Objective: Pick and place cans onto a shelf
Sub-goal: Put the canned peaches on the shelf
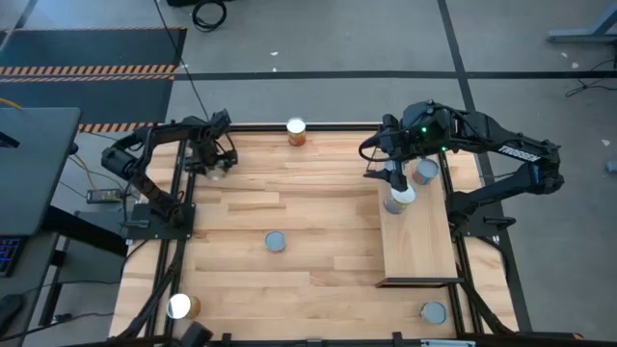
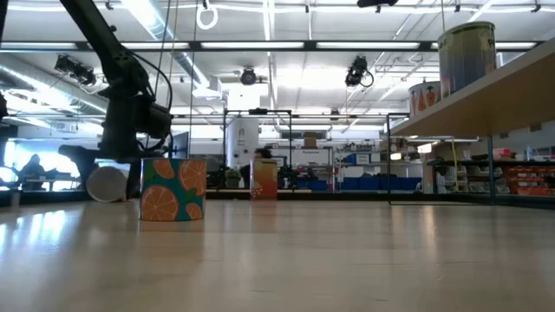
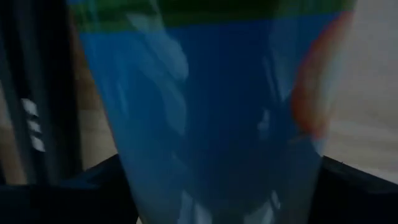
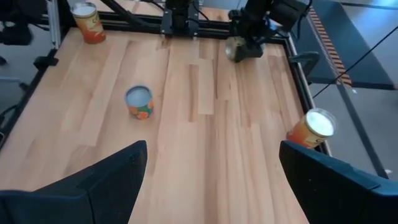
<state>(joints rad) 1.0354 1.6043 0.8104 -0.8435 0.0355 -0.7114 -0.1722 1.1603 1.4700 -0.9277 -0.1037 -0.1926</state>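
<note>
Filling your left wrist view is a blue can with an orange patch (image 3: pixel 217 124), too close to read more. You can count seven cans in the high view. This one sits at the left gripper (image 1: pixel 217 166), far left on the table (image 1: pixel 318 280). Whether it is gripped you cannot tell. A white-topped can (image 1: pixel 297 132) stands at the far edge and a grey-topped can (image 1: pixel 276 241) in the middle. Another white-topped one (image 1: pixel 180 306) stands at the near left corner, and a grey-topped one (image 1: pixel 433 312) near right, just past the shelf's near end. Two more cans (image 1: pixel 425 171) (image 1: pixel 397 198) stand on the far end of the single shelf (image 1: pixel 419 251), which lies along the right side.

Your right gripper (image 1: pixel 393 175) hangs over those two. Only its wrist view shows the fingers (image 4: pixel 109 171) spread wide with nothing between them.

The low view shows that the left arm's can (image 2: pixel 108 184) lies on its side, and that the middle can (image 2: pixel 173 189) carries orange slices on teal. It misses the two near-corner cans.
</note>
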